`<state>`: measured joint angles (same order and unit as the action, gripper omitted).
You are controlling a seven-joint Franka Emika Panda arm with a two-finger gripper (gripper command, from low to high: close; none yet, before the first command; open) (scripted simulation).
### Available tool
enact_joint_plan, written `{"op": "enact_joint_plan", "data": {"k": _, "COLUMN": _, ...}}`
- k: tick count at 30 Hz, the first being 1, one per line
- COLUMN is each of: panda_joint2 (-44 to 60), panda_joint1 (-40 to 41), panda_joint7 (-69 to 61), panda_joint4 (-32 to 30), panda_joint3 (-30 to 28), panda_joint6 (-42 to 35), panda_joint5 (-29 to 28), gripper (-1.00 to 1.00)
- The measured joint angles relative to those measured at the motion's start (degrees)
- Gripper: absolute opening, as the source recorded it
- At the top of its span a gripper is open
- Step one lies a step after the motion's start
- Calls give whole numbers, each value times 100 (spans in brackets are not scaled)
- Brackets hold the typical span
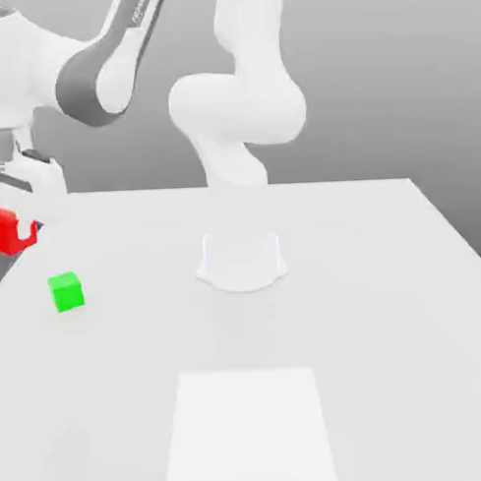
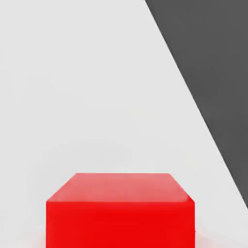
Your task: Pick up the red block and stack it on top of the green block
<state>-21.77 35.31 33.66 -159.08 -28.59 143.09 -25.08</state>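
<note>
Gripper [image 1: 25, 230]: clenched on red block [image 1: 6, 232], finger overlapping block's side nearest exterior view's right. Block held aloft at exterior view's far left edge, clear of table [image 1: 366, 308] (in hand view, red block [image 2: 121, 210] close to lens, pale table surface [image 2: 87, 87] beyond). Green block [image 1: 66, 291]: resting on table, lower and slightly toward exterior view's right of gripper, apart from red block. Arm base [image 1: 241, 259]: mid-table, well apart from both blocks. Pale square patch [image 1: 250, 429]: near front edge.
</note>
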Motion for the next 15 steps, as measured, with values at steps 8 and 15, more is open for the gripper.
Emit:
{"op": "enact_joint_plan", "data": {"k": 8, "panda_joint2": 355, "panda_joint1": 648, "panda_joint7": -408, "panda_joint4": -541, "panda_joint3": -984, "panda_joint6": 606, "panda_joint5": 124, "gripper": -100}}
{"op": "enact_joint_plan", "data": {"k": 15, "panda_joint2": 1664, "panda_joint1": 112, "panda_joint7": -1377, "panda_joint4": -688, "panda_joint3": -1536, "panda_joint6": 1885, "panda_joint5": 1456, "gripper": -100}}
